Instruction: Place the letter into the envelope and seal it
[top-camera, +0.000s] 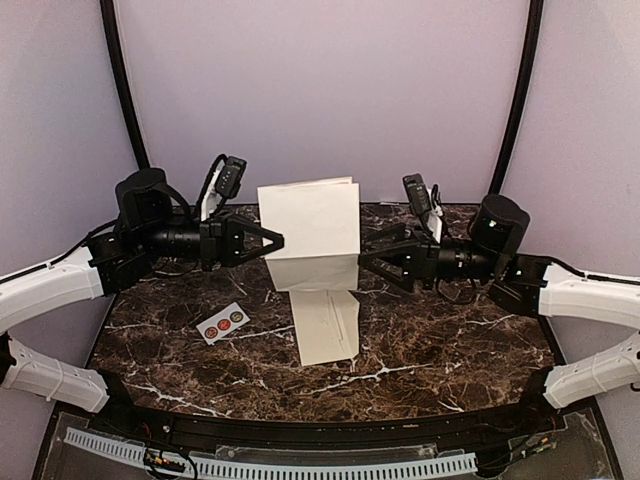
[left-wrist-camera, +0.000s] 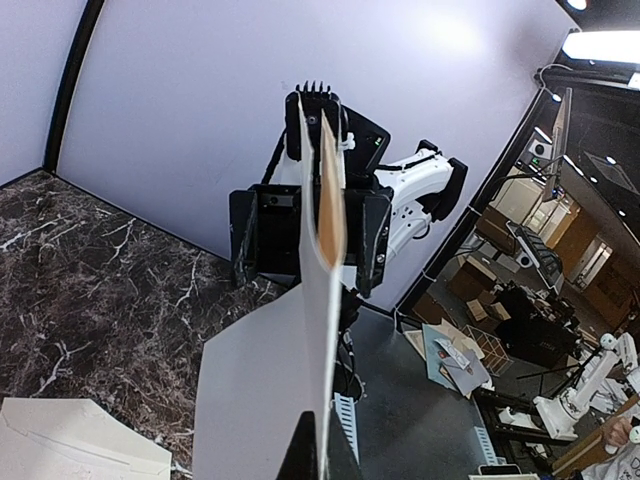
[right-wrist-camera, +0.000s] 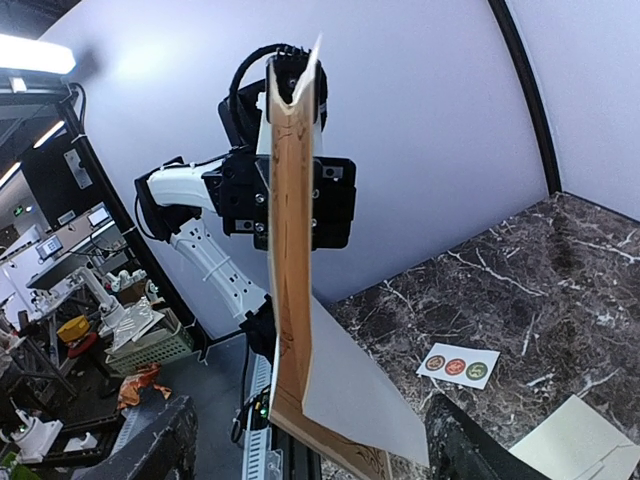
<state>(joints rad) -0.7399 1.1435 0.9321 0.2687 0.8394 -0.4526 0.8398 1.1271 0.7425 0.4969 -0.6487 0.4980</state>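
The letter (top-camera: 310, 232), a folded sheet with an ornate printed border, is held upright above the table's middle. My left gripper (top-camera: 276, 241) is shut on its left edge; in the left wrist view the letter (left-wrist-camera: 318, 270) shows edge-on, running up from the gripper (left-wrist-camera: 322, 445). My right gripper (top-camera: 364, 263) is open at the letter's right edge; in the right wrist view the letter (right-wrist-camera: 300, 300) stands between the wide-apart fingers (right-wrist-camera: 150, 450) of the gripper (right-wrist-camera: 310, 455), not pinched. The cream envelope (top-camera: 327, 325) lies flat on the table below the letter.
A small white strip of round stickers (top-camera: 222, 322) lies left of the envelope, also in the right wrist view (right-wrist-camera: 457, 366). The envelope's corner shows in the left wrist view (left-wrist-camera: 70, 440) and in the right wrist view (right-wrist-camera: 580, 440). The dark marble table (top-camera: 450, 340) ends at purple walls.
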